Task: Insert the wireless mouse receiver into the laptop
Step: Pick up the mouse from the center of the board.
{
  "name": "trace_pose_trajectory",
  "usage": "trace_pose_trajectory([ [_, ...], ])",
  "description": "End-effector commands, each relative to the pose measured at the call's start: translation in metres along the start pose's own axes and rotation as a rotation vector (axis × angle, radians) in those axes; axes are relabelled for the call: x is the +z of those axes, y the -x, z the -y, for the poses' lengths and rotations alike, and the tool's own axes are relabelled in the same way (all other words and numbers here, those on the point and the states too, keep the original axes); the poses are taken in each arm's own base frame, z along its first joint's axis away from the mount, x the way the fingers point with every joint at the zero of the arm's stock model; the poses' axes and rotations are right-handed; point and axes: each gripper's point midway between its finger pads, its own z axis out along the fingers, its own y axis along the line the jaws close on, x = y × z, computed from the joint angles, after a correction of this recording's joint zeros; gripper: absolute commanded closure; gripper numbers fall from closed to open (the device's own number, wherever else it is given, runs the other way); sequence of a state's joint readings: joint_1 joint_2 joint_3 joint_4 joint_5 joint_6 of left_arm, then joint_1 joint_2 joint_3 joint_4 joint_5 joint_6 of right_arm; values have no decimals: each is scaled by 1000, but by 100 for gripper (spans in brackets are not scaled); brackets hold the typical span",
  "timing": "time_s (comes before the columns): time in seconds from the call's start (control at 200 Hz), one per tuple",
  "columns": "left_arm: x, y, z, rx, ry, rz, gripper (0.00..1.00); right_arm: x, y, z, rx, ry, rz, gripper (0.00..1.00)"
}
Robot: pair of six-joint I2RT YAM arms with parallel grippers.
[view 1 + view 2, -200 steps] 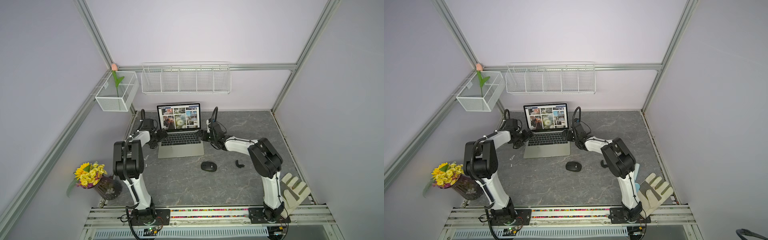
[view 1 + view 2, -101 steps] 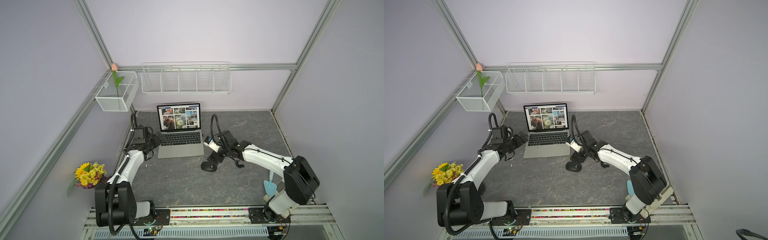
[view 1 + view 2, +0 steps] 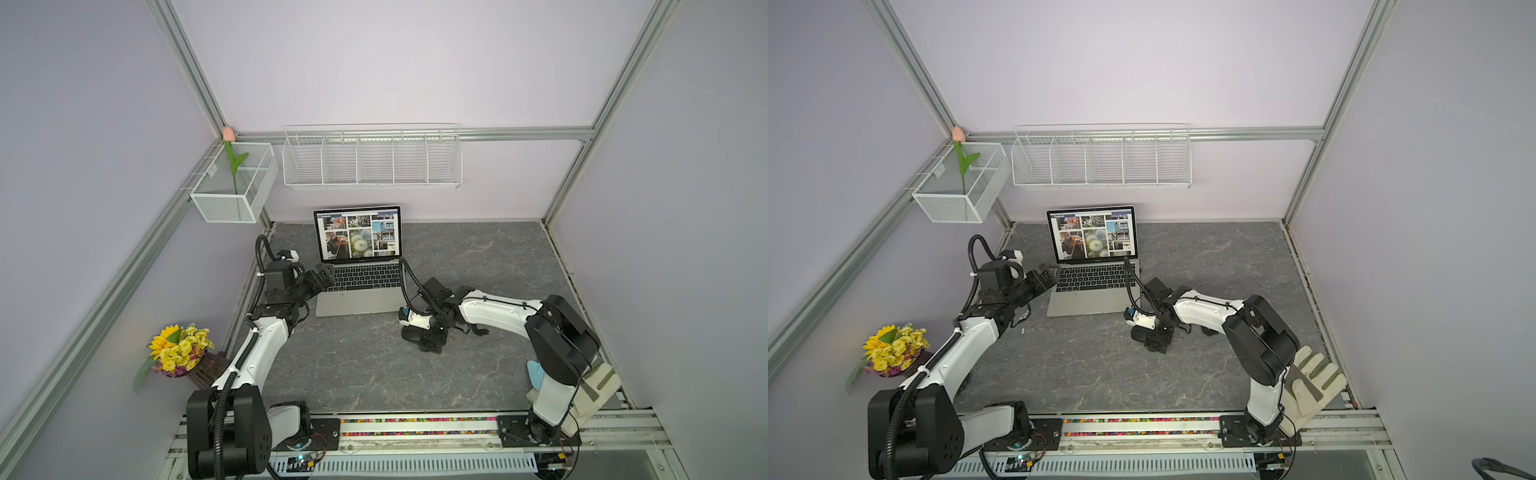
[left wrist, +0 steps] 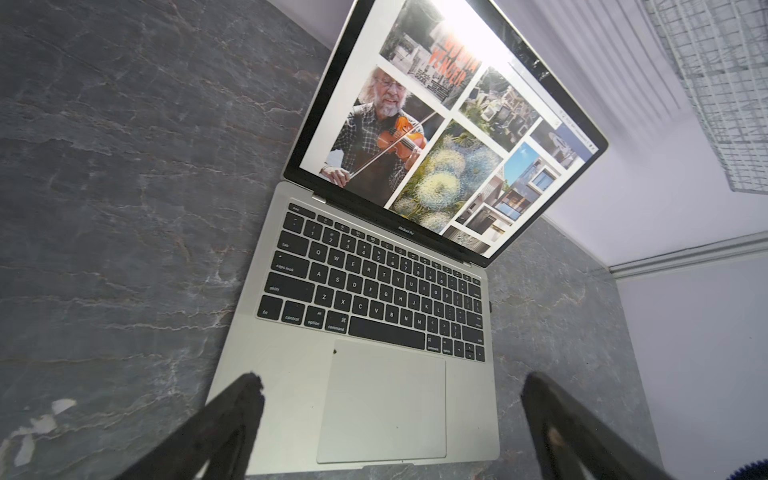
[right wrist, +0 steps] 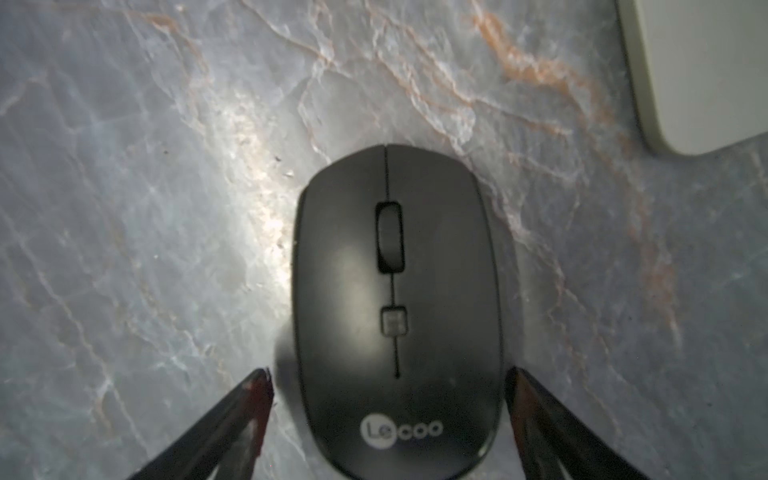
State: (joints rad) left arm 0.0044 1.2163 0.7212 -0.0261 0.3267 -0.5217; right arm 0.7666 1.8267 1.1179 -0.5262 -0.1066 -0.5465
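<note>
The silver-grey laptop (image 3: 357,297) (image 3: 1090,301) stands open at the back of the table in both top views, its screen showing photos. A tiny dark stub (image 4: 490,307), the wireless mouse receiver as far as I can tell, juts from the laptop's (image 4: 291,374) right side edge. My left gripper (image 3: 326,276) (image 4: 392,386) hovers open over the laptop's front left corner, holding nothing. My right gripper (image 3: 430,340) (image 5: 386,382) points down, open, its fingers either side of the rear of the black mouse (image 5: 390,291) (image 3: 409,333) with small gaps.
A black hook-shaped cover piece (image 3: 478,331) lies right of the mouse. A vase of yellow flowers (image 3: 178,351) stands at the table's left edge. A white glove (image 3: 1312,382) lies at the front right. A wire shelf (image 3: 372,156) and mesh box (image 3: 235,183) hang on the walls.
The right gripper has left the laptop's side. The right one swung forward and came down over the mouse, its jaws still open. The left one drew back to the laptop's front left.
</note>
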Motion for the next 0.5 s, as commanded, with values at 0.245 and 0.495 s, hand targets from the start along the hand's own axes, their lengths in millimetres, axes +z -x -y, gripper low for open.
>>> trace_pose_trajectory([
  [0.245, -45, 40, 182, 612, -556, 394, 3, -61, 27, 11, -3, 5, 144, 56],
  [0.495, -119, -36, 295, 1581, -1052, 801, 0, -206, 12, 45, 37, 20, 250, 62],
])
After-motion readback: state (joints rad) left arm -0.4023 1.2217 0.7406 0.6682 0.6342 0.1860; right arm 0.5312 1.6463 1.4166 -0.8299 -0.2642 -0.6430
